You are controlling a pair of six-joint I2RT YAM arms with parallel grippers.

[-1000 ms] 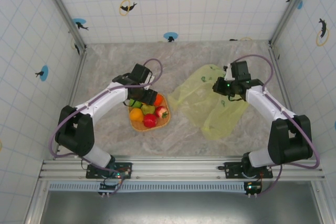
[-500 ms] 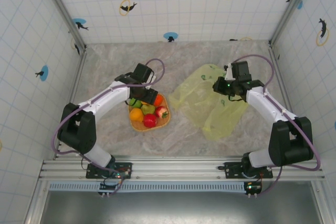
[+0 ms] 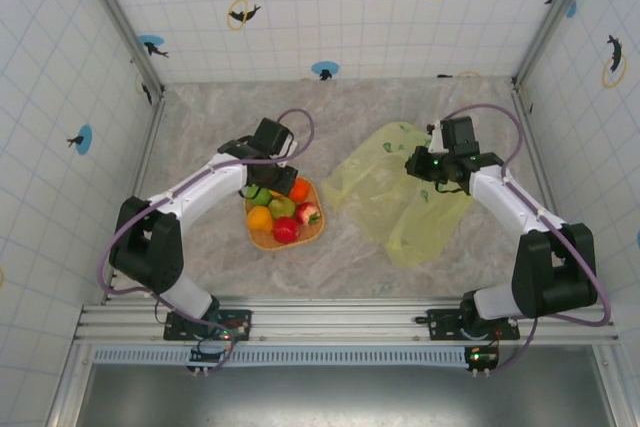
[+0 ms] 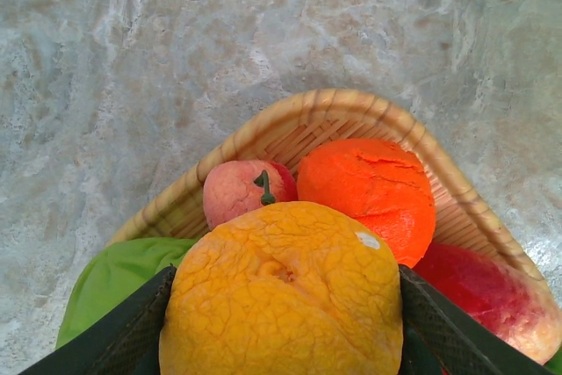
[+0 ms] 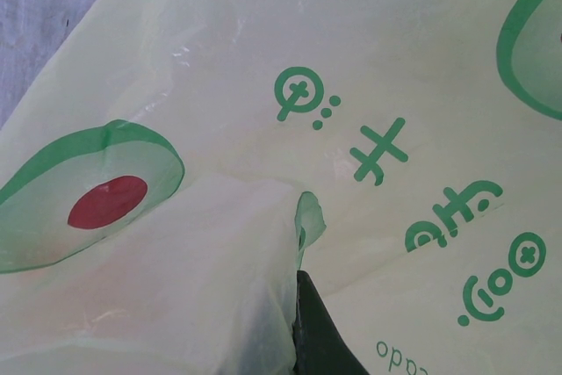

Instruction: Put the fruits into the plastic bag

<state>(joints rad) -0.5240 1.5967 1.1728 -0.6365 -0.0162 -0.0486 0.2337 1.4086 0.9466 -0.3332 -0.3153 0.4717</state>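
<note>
The fruits lie on a woven orange plate (image 3: 270, 243) left of centre: an orange one (image 3: 300, 189), a yellow-orange one (image 3: 260, 217), a green one (image 3: 281, 207), a red apple (image 3: 285, 230) and a strawberry (image 3: 308, 214). My left gripper (image 3: 272, 185) reaches down over the plate's far side. In the left wrist view its dark fingers (image 4: 132, 331) press both sides of a wrinkled yellow-orange fruit (image 4: 281, 287). The plastic bag (image 3: 400, 197) lies crumpled to the right. My right gripper (image 3: 428, 169) is shut on a fold of the plastic bag (image 5: 228, 252).
Beyond the held fruit sit a pink-red fruit (image 4: 233, 191), an orange fruit (image 4: 369, 186) and a red one (image 4: 492, 296), inside the plate's rim (image 4: 351, 103). Marbled tabletop (image 4: 176, 59) lies around. Tiled walls enclose the table on three sides.
The left gripper's fingers have closed in onto the yellow-orange fruit, and its wrist shifted slightly. The right arm and the bag have not moved.
</note>
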